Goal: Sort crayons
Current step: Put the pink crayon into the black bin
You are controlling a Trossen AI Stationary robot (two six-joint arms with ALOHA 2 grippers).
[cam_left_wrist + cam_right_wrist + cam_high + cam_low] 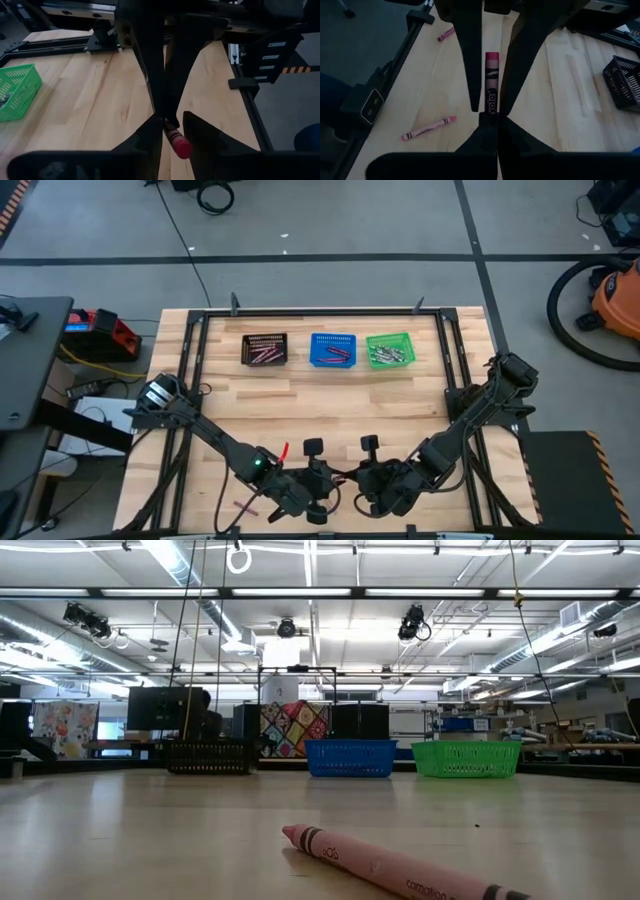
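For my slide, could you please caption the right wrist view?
Right end effector shut on a pink crayon above the table.
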